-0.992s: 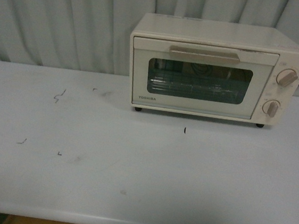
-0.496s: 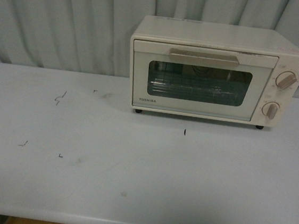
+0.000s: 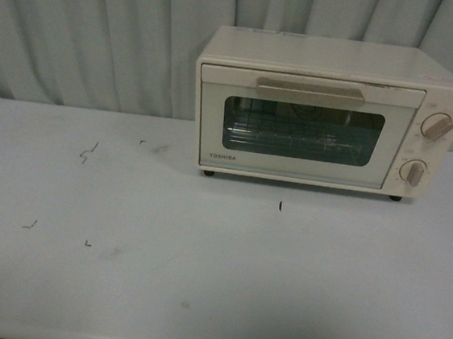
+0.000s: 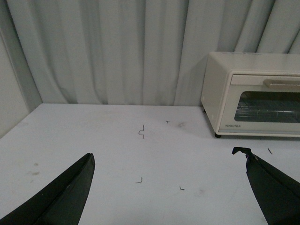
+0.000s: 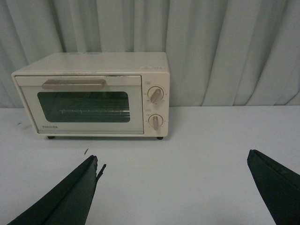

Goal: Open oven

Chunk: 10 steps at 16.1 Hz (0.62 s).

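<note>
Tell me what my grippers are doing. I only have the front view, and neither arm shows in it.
Observer: The left gripper is open, its fingers spread wide with nothing between them, over the table.
Operator: And the right one?
Observer: The right gripper is open and empty too. The oven sits beyond it, well apart from both fingers.
Operator: Does either wrist camera see the handle?
Observer: The right wrist view shows the whole handle across the top of the shut door. The left wrist view shows only one end of it, cut off at the picture's edge.
</note>
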Each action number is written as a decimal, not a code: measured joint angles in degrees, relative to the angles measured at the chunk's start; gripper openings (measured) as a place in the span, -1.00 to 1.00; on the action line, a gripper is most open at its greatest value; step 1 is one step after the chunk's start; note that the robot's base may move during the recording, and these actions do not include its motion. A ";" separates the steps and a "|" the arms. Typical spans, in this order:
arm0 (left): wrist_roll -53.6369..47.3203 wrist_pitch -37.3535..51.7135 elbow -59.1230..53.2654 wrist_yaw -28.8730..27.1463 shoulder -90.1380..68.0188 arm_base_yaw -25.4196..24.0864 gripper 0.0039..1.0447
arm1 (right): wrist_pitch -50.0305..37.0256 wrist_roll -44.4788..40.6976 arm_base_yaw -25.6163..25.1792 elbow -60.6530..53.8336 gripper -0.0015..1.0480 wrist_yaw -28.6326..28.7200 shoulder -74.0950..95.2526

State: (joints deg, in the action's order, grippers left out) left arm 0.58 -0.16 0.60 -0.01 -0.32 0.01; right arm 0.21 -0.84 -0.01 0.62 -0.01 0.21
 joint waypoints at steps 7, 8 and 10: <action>0.00 -0.07 0.00 0.00 0.00 0.00 0.88 | 0.07 0.00 0.00 0.00 0.87 0.00 0.00; 0.00 -0.04 0.00 0.00 0.00 0.00 0.88 | 0.00 0.00 0.00 0.00 0.87 0.02 0.00; 0.00 -0.31 0.00 0.00 -0.02 0.00 0.88 | 0.22 0.00 0.00 0.00 0.87 0.00 0.07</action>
State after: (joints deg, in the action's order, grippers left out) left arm 0.58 -0.47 0.60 -0.01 -0.34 0.01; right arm 0.43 -0.84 -0.01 0.62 -0.01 0.27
